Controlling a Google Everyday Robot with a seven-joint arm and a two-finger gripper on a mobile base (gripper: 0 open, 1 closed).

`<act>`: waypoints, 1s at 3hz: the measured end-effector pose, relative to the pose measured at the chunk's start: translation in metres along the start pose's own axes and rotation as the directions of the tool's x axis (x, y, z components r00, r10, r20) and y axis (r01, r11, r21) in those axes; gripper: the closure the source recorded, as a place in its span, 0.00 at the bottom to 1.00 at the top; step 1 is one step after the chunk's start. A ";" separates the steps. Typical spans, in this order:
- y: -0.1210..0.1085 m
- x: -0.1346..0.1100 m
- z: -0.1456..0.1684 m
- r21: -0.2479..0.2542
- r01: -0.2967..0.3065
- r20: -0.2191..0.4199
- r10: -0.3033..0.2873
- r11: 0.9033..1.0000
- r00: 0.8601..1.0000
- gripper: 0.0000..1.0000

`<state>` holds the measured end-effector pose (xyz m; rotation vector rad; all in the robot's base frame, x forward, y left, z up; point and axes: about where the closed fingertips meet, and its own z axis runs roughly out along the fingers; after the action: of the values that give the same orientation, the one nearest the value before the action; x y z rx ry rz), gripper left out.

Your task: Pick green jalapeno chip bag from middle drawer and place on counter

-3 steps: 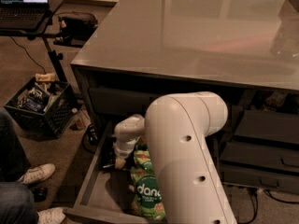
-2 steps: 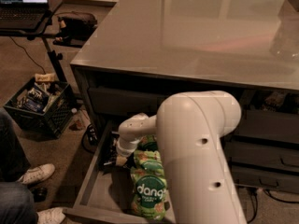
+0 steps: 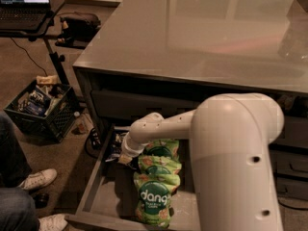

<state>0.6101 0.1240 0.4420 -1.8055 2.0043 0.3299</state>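
Green jalapeno chip bag (image 3: 114, 147): likely light, crinkly, slippery; pinch an edge seam. Hand (image 3: 125, 159) at its 10 o'clock in middle drawer (image 3: 108, 199); grip state can't tell.

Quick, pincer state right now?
Pincer: low in the middle drawer, at the green jalapeno chip bag; open or closed cannot be told.

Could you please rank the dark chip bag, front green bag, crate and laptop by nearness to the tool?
Tool in drawer:
1. Dark crinkly chip bag, alongside.
2. Bright green bag, drawer front.
3. Black plastic crate, floor left.
4. Open laptop, top left.
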 end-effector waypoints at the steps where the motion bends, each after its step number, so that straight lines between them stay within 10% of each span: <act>1: 0.001 -0.002 -0.031 0.024 -0.018 0.066 0.016 1.000 0.998 1.00; 3: 0.023 -0.021 -0.057 0.019 -0.014 0.041 0.013 1.000 0.999 1.00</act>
<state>0.5800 0.1201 0.4992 -1.7601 1.9859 0.3473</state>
